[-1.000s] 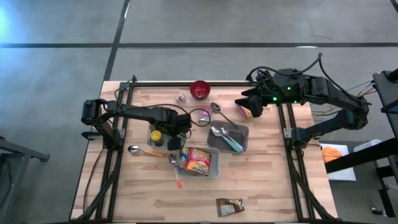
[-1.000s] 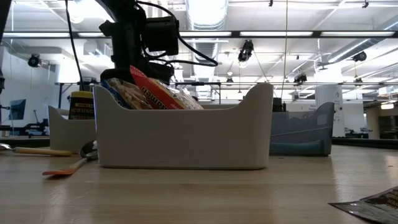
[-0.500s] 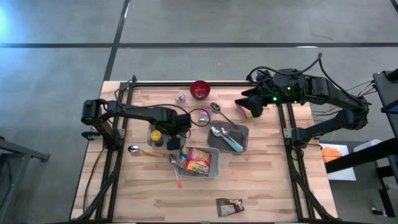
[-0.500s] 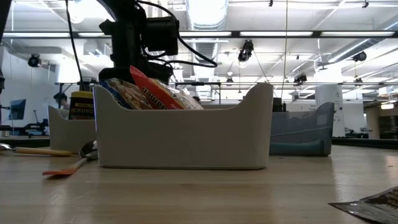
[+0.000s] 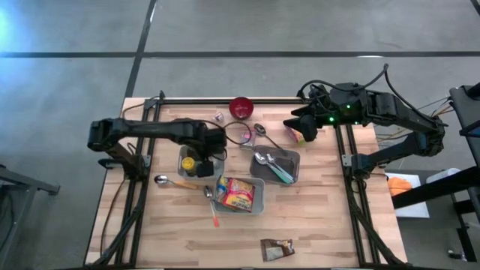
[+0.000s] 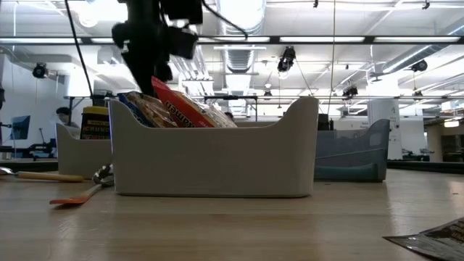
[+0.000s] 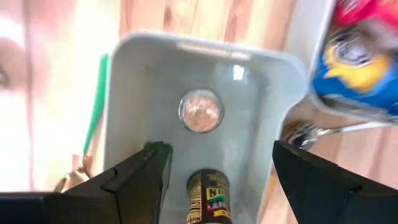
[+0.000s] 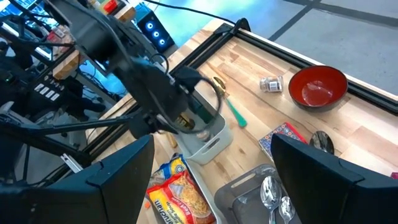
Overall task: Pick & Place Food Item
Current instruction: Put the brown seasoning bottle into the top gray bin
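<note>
While the left pincer [image 5: 204, 163] hangs with its jaws apart and empty right above the small pale-grey plastic bin [image 5: 182, 158], what lies straight below it is a little dark jar with a yellow label [image 7: 209, 194], standing in that bin beside a round coppery lid or coin [image 7: 200, 111]. From the left wrist view the jar sits between the two dark fingers [image 7: 138, 180], so a plain descent would bracket it. Its long axis seems upright, though this is blurred. The label's writing cannot be read. Next to the bin, the white tray [image 5: 259, 201] holds a red and yellow crinkled snack packet [image 5: 238, 193], its print also illegible. The right pincer [image 5: 298, 127] waits well away from the bin, jaws apart, at the far right of the wooden surface [image 5: 330, 217]; the left arm is much the nearer.
</note>
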Controlling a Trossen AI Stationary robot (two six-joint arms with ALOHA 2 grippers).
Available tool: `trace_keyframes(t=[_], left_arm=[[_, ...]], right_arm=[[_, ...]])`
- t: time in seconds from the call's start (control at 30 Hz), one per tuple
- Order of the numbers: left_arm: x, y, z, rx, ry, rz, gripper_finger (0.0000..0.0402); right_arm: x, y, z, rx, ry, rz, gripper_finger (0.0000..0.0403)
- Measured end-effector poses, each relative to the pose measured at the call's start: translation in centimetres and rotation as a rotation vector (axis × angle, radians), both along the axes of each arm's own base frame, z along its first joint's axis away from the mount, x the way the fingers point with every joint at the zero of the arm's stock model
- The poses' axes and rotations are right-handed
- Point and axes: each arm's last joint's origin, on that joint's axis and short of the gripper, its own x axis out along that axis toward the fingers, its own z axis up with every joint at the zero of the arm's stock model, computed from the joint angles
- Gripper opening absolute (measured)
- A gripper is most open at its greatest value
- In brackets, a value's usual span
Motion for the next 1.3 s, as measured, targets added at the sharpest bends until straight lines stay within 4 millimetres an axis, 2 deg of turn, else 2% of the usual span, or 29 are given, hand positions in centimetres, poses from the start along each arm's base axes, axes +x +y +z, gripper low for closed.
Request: trace_keyframes(t=[0.1, 0.2, 0.33, 0.43, 0.53, 0.7, 0.87, 1.0, 1.13, 1.3], left_arm=[[-0.5, 0.3, 1.6, 0.030, -0.058, 0.021, 0.0305], [-1.1, 1.3, 2.7, 0.112, -0.106, 0.123, 0.0305], [-1.7, 4.1, 3.7, 0.212, -0.191, 0.300, 0.0305], [-1.7, 7.2, 4.0, 0.231, -0.282, 0.410, 0.0305], [-1.7, 11.0, 3.7, 0.240, -0.348, 0.459, 0.0305], [-1.8, 16.6, 2.1, 0.240, -0.268, 0.455, 0.0305], [-1.3, 20.3, -0.2, 0.113, -0.170, 0.397, 0.0305], [-0.6, 21.2, -1.6, 0.068, -0.146, 0.329, 0.0305], [-0.5, 21.0, -3.1, 0.037, -0.113, 0.259, 0.0305], [-0.7, 21.0, -4.6, 0.034, -0.115, 0.258, 0.0305]], right_arm=[[0.0, 0.0, 0.0, -0.003, 0.000, 0.001, 0.0317], [0.0, 0.0, 0.0, -0.016, 0.003, 0.006, 0.0317], [0.0, 0.0, 0.1, -0.031, -0.002, 0.014, 0.0317], [0.1, 0.0, 0.2, -0.041, -0.010, 0.019, 0.0317], [0.2, 0.0, 0.3, -0.053, -0.024, 0.023, 0.0317], [0.2, 0.0, 0.4, -0.066, -0.030, 0.030, 0.0317], [0.2, 0.0, 0.4, -0.063, -0.033, 0.034, 0.0317], [0.2, 0.2, 0.4, -0.056, -0.035, 0.046, 0.0317], [0.3, 0.6, 0.4, -0.052, -0.036, 0.061, 0.0317], [0.3, 1.1, 0.4, -0.052, -0.039, 0.084, 0.0317]])
